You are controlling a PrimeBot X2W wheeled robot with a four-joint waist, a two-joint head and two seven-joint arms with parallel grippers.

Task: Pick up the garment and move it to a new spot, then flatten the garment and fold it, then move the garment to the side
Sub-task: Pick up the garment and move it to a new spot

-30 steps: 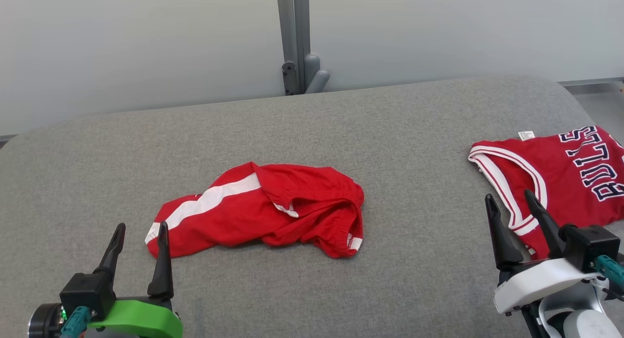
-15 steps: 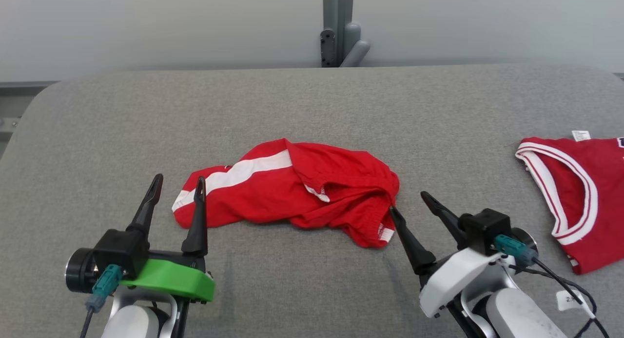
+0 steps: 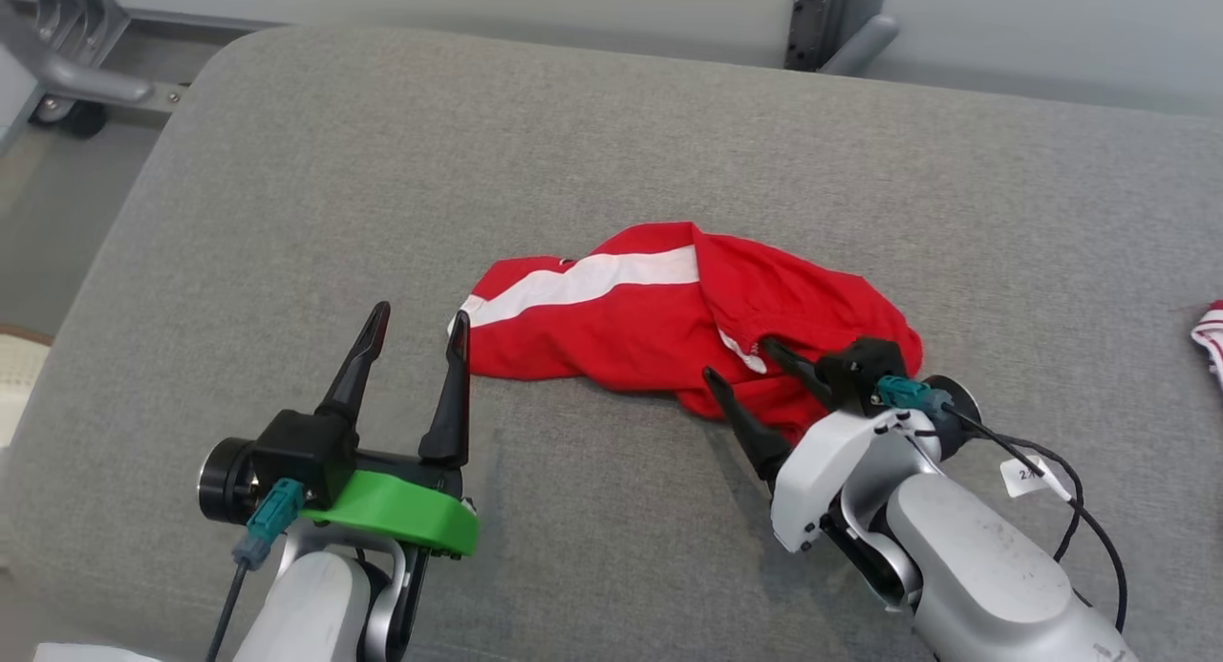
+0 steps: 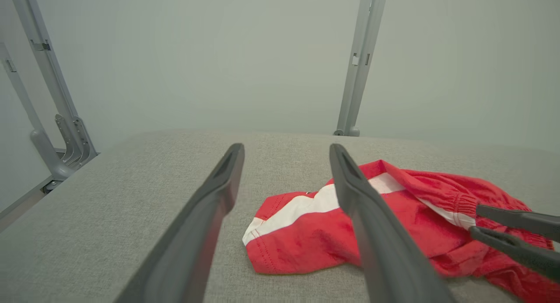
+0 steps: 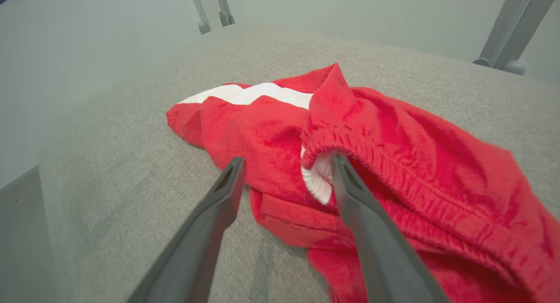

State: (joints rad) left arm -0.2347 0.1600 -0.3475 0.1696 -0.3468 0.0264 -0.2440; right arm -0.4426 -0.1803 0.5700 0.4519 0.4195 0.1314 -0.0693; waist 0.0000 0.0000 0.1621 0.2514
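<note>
The right gripper point(image 3: 736, 356) stands open and empty, its two fingers straddling the bunched end of the garment point(image 3: 650, 328). In the right wrist view one fingertip sits at the mouth of the elastic waistband point(image 5: 372, 163), against its white lining, and the other lies over the near fold of red cloth. It has hold of nothing yet.

The left gripper point(image 3: 422, 311) is also open and empty. It is just beside the garment's other end, where the white stripe point(image 3: 592, 280) runs out at the hem. Whether its inner finger touches the hem I cannot tell.

The garment lies crumpled about mid-table. Its long axis runs left to right, roughly parallel to the near edge, with the flat striped end on the left and the heaped waistband end on the right.

Each arm is therefore nearest its own end. The right arm seems the closer to a grip, needing only to shut on the waistband.

Bare grey table point(image 3: 287, 165) stretches towards the far edge and the left edge, which gives ample room to carry and spread the cloth. A second red-and-white cloth point(image 3: 1209, 337) shows at the right edge, so that side looks tighter.
</note>
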